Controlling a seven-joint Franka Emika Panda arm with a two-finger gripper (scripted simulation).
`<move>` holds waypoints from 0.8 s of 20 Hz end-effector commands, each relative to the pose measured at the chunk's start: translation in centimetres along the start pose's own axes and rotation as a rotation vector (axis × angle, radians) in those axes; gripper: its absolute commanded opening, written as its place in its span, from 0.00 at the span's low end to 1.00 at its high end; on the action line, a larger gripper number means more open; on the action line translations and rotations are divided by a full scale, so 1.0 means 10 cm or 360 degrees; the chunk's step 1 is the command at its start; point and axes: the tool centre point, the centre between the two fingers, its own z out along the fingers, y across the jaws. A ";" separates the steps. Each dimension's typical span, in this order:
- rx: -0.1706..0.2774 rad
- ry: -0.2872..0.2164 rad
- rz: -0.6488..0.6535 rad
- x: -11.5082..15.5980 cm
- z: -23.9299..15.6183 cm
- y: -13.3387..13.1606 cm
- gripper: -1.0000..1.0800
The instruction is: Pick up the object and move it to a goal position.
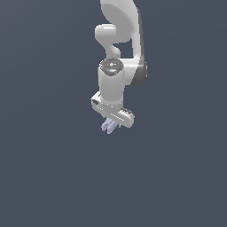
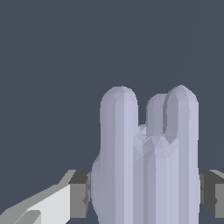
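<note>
We are seeing the hand (image 1: 111,124) gripping the object (image 1: 109,126), its fingers (image 2: 78,194) flanking the rods; plain grey-blue backdrop surrounding.

A flat, dark slate-blue backdrop (image 1: 44,177) (evenly lit) fills everything.

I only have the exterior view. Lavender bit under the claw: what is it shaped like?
Observer: In the wrist view the object is a bundle of short parallel rods with rounded tips, three tips showing.
Operator: Is it actually between the fingers?
Observer: Yes. A finger pad sits against one side of the bundle and the other pad against the opposite side.
Operator: Anything beyond it in the wrist view?
Observer: No, only plain dark background beyond the rod tips. In your exterior view the claw hangs with the object poking out below it.
</note>
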 end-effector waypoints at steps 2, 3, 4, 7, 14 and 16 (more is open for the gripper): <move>0.0001 0.0001 0.0000 -0.06 -0.41 0.02 0.00; 0.0000 0.0001 0.0001 -0.08 -0.54 0.03 0.00; 0.0000 0.0001 0.0001 -0.10 -0.66 0.04 0.00; -0.0001 0.0002 0.0002 -0.15 -1.03 0.05 0.00; -0.0002 0.0002 0.0002 -0.26 -1.84 0.09 0.00; -0.0002 0.0002 0.0002 -0.29 -2.06 0.10 0.00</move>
